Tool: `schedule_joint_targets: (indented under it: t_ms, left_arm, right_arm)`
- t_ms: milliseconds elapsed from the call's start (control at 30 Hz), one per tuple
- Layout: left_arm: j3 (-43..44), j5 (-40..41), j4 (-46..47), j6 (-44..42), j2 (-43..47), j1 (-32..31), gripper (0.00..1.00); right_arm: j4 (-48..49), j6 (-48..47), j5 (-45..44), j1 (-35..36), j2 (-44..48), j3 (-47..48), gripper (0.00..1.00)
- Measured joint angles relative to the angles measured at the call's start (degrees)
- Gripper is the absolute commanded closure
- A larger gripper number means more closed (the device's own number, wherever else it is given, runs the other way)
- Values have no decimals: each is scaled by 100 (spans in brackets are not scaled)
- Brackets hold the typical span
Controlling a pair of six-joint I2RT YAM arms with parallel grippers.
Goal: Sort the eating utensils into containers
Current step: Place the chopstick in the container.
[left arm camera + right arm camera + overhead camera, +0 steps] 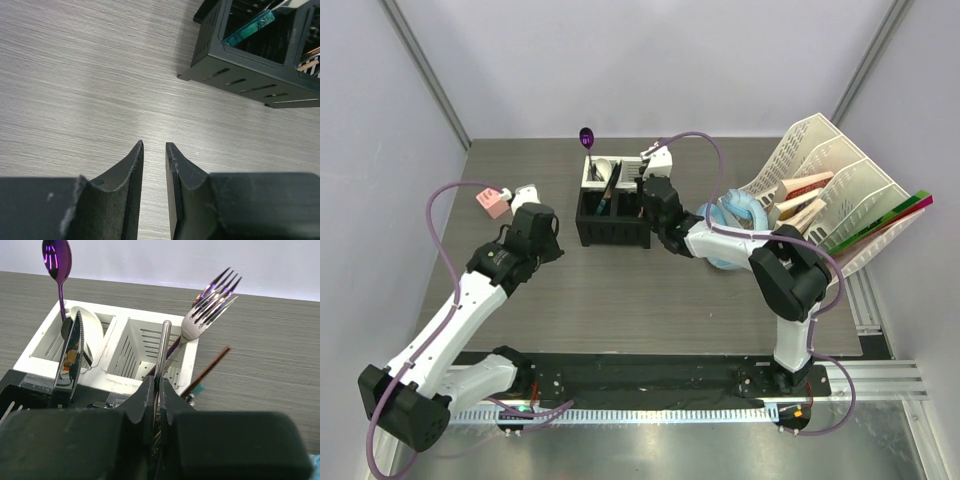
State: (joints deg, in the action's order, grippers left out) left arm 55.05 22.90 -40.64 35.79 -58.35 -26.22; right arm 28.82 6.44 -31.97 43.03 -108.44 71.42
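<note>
Nearest you, the left gripper [154,145]: jaws parted by a narrow gap, nothing between them, poised over bare table [75,75] and well apart from the caddy [240,75], which stands ahead of it and to its right. One green-patterned piece [250,27] lies slanted across the rim of the caddy's near-left compartment. Next, the right gripper [156,382]: clenched on a slim silver handle [164,340] that stands almost upright above the caddy's right half. Just behind that handle, two forks, one silver and one purple, tines up and leaning right; you cannot tell which compartment their feet stand in. Beside them, one brown chopstick [210,365], tilted right. In the far-left white-rimmed compartment: one white soup spoon [92,325], one purple spoon [56,257] with its bowl uppermost; one black knife leans over them from the near-left compartment. Off to the sides, seen from the top camera: a pink block [494,203] just beside the left wrist, a blue ring [735,215] under the right forearm, a white rack [840,180] at the far right.
</note>
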Motion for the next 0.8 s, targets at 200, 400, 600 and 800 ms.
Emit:
schedule_joint_targets:
  t_ms: [200, 400, 600, 800]
  left_arm:
    - [2, -153, -15, 20, 0, 0, 77]
    - [2, -258, -48, 22, 39, 0, 77]
    - [2, -256, -37, 17, 74, 0, 74]
    - [20, -197, 179, -17, -155, 0, 69]
  right_arm:
    - [72, 31, -192, 37, 184, -188, 59]
    - [68, 79, -402, 118, 275, -201, 53]
    - [-57, -13, -535, 190, 540, -199, 41]
    - [-564, -184, -549, 192, 1235, -76, 37]
